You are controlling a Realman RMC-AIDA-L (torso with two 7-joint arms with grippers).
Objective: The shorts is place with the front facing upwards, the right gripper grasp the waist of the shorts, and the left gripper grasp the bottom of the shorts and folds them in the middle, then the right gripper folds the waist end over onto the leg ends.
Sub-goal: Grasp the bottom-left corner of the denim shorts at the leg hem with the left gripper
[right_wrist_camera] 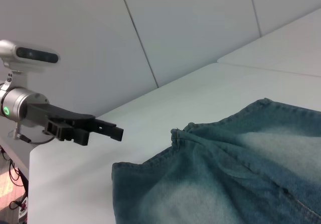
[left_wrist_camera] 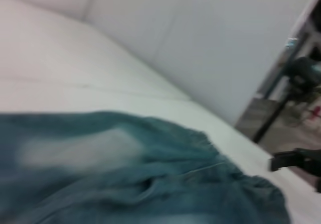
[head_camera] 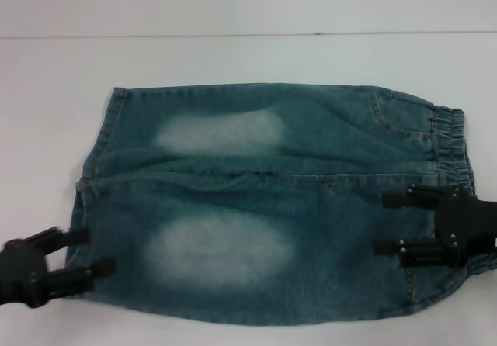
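Shorts lie flat; right gripper over the waist, left gripper at the hem, both fingers spread wide — next, they must pinch cloth.

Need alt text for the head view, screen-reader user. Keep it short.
Blue denim shorts lie flat on a white table, elastic waist toward the robot's right, leg hems toward its left. The right claw is open over the near end of the waistband, and the left claw is open at the hem of the nearer leg.
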